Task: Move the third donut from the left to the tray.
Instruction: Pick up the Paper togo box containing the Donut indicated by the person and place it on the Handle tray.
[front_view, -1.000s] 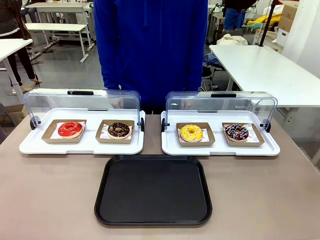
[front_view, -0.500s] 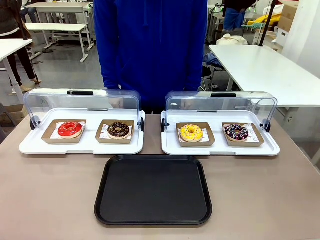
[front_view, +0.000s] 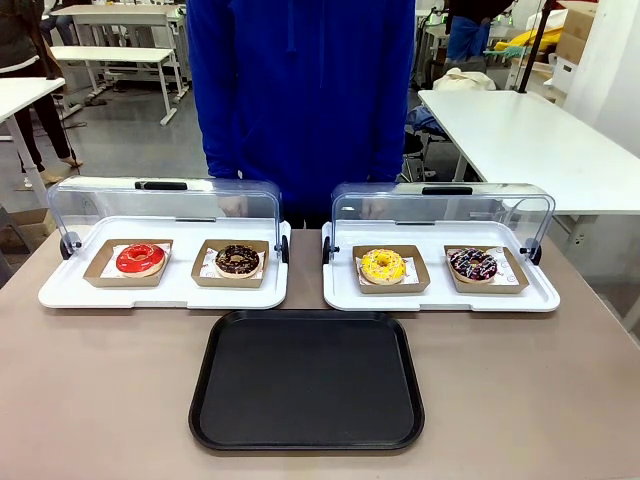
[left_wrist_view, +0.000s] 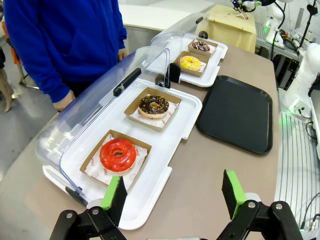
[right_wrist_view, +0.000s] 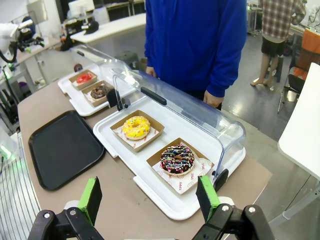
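Observation:
The third donut from the left (front_view: 382, 264) has bright yellow icing and lies on white paper in a small brown cardboard tray, on the right-hand white tray; I also see this donut (right_wrist_view: 136, 126) in the right wrist view and the same donut (left_wrist_view: 190, 62) far off in the left wrist view. The black tray (front_view: 306, 380) lies bare in front of the donuts, also seen as tray (right_wrist_view: 64, 148) and tray (left_wrist_view: 236, 112). My left gripper (left_wrist_view: 175, 192) hangs open above the table's left end near the red donut (left_wrist_view: 118, 154). My right gripper (right_wrist_view: 149, 197) hangs open above the right end, nothing between its fingers.
Two white trays (front_view: 160, 293) with raised clear lids (front_view: 165, 204) hold a red donut (front_view: 140, 258), a chocolate donut (front_view: 238, 260) and a dark sprinkled donut (front_view: 472, 264). A person in a blue top (front_view: 300, 100) stands at the far side. Other tables stand behind.

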